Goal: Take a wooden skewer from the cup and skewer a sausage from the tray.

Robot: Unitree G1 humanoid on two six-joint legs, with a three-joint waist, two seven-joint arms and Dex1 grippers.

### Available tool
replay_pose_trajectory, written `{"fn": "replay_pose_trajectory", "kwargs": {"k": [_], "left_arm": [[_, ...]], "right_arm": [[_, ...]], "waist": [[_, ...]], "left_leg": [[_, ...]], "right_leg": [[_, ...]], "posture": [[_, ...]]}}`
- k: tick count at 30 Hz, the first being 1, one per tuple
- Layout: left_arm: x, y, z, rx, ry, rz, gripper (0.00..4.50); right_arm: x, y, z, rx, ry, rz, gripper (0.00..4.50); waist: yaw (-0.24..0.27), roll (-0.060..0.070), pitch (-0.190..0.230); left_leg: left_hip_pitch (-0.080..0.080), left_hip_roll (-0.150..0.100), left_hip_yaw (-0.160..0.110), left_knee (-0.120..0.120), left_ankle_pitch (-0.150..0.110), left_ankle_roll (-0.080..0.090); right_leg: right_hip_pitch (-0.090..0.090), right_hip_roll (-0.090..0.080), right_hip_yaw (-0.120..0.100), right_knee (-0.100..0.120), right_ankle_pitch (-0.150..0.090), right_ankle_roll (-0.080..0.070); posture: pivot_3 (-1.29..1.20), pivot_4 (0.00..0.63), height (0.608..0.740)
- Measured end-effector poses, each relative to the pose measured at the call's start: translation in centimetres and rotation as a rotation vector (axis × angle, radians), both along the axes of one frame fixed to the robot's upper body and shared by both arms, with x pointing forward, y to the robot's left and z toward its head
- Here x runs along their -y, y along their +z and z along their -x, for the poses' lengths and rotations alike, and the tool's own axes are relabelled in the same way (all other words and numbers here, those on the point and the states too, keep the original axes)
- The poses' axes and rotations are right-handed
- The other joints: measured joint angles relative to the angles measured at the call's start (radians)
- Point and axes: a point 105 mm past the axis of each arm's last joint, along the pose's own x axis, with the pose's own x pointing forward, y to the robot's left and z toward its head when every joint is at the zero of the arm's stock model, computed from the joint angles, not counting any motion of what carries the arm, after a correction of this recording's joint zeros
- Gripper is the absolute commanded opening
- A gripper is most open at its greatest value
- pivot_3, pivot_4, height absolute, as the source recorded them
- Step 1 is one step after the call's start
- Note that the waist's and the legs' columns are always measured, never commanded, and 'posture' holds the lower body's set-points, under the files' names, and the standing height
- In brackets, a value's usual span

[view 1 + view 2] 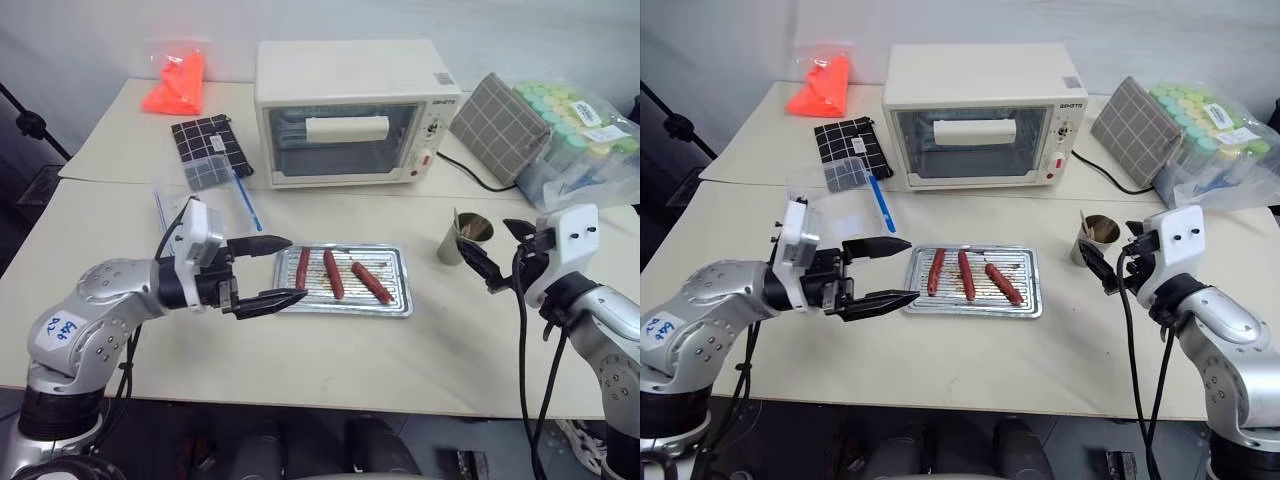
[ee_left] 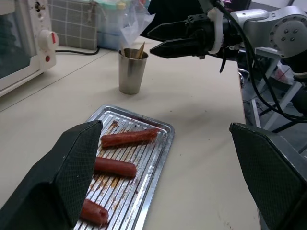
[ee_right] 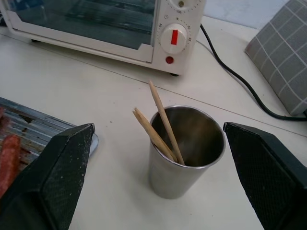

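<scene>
The silvery ridged tray (image 1: 400,300) lies mid-table with three reddish-brown sausages (image 1: 333,274) side by side on it. My left gripper (image 1: 297,267) hovers at the tray's left end, open and empty, pointing across it; in the left wrist view its fingers (image 2: 62,167) frame the sausages (image 2: 128,138). Right of the tray stands the grey metal cup (image 1: 462,240) with thin wooden skewers (image 3: 165,122) leaning in it. My right gripper (image 1: 490,248) is open just right of the cup, apart from it, and the cup (image 3: 184,158) sits between its fingers in the right wrist view.
A cream toaster oven (image 1: 350,110) stands behind the tray, its black cable (image 1: 470,175) running right. A clear plastic box with blue edges (image 1: 205,195) and a checked cloth (image 1: 205,140) lie back left. A grey checked pad (image 1: 495,125) and bagged bottles (image 1: 575,130) sit back right.
</scene>
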Motion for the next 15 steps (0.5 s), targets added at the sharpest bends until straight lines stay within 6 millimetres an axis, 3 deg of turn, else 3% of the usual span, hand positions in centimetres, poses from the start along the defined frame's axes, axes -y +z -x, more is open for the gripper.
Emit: {"fn": "replay_pose_trajectory", "kwargs": {"k": [15], "left_arm": [[1.0,-0.4,-0.6,-0.016,-0.020,0.014,4.49]], "right_arm": [[0.8,-0.5,-1.7,0.010,-0.061,0.026,4.50]], "waist": [[0.004,0.000,0.000]], "left_leg": [[0.000,0.000,0.000,0.000,0.000,0.001]], "right_leg": [[0.000,0.000,0.000,0.000,0.000,0.000]], "posture": [[0.00,0.150,0.740]]}}
